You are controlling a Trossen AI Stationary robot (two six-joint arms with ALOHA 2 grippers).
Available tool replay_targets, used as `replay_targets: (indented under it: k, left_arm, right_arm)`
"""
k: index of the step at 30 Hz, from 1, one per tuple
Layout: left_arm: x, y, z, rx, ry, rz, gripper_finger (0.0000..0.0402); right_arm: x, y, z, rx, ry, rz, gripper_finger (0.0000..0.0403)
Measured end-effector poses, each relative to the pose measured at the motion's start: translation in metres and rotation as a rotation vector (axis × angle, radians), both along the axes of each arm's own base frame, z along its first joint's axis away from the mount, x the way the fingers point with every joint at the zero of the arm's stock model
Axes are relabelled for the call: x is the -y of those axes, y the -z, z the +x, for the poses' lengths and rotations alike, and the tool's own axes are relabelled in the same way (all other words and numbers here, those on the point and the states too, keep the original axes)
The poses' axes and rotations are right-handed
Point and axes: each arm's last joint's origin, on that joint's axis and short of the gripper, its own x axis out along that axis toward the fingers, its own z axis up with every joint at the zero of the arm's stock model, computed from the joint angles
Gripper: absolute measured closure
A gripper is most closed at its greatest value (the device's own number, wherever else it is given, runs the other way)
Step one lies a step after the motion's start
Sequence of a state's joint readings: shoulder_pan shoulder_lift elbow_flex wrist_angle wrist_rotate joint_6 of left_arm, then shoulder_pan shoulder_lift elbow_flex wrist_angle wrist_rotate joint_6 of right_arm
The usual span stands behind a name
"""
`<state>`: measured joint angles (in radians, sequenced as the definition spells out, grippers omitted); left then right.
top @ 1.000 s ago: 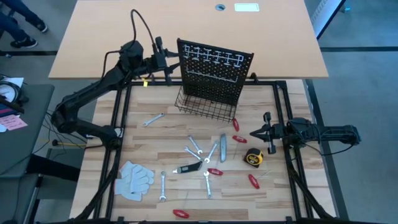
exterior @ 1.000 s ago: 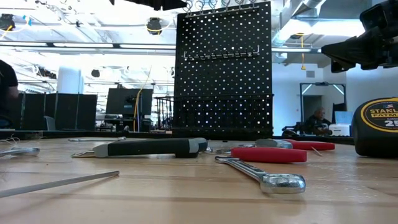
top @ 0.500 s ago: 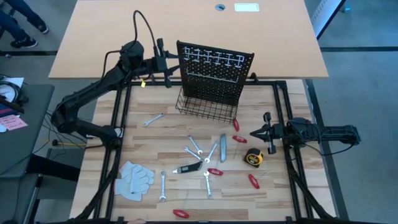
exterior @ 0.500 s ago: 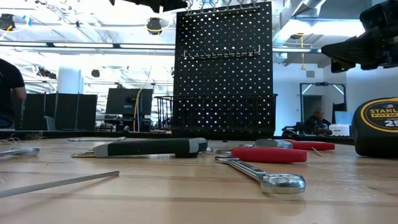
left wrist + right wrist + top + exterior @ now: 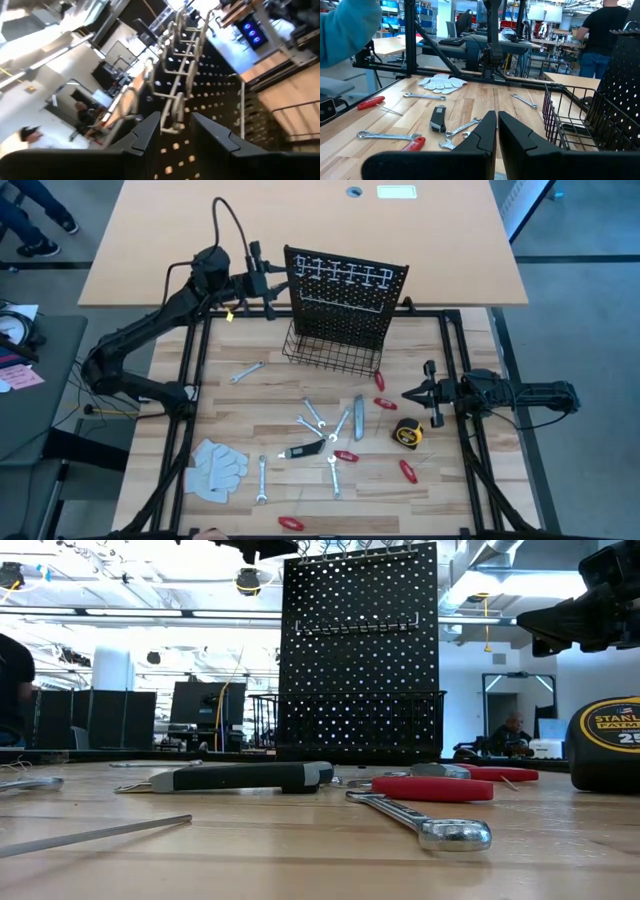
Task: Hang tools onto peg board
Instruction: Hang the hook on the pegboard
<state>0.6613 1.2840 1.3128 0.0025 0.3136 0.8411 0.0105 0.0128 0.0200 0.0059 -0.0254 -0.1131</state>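
The black peg board stands upright at the table's far middle, with a row of silver hooks along its top and a wire basket at its base. My left gripper is level at the board's top left corner, partly open. Several wrenches, a tape measure, a grey knife, a black-handled tool and red-handled tools lie flat on the table. My right gripper waits shut and empty at the table's right side. My left gripper holds no wrench between its two fingers. The fingers are level and come from the table's left toward the board's top hooks. The row of hooks is ahead of the fingers, high above the table; I cannot tell whether they touch a hook.
White gloves lie at the near left. A lone wrench lies left of the basket. The black frame rails run along both table sides. People stand in the room beyond the table.
My left gripper has stayed at the board's top left corner and rolled a little about the line along which it points.
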Motion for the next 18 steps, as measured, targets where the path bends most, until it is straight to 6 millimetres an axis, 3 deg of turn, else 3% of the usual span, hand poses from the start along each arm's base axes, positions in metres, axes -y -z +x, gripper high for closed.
replay_targets:
  k: [6,11,14,18]
  left_arm:
    - [0.014,-0.015,-0.018,0.035,-0.004,0.014,0.0296]
    - [0.027,-0.019,-0.035,0.038,-0.001,-0.120,0.0297]
    - [0.030,-0.013,-0.036,0.021,0.007,-0.227,0.0297]
    - [0.031,0.010,-0.026,-0.023,0.045,-0.330,0.0297]
  right_arm:
    - [0.000,0.000,0.000,0.001,-0.001,0.000,0.0376]
    - [0.000,0.000,0.000,0.000,-0.001,0.000,0.0376]
    - [0.000,0.000,0.000,0.000,0.000,0.000,0.0376]
    - [0.000,0.000,0.000,0.001,-0.001,0.000,0.0376]
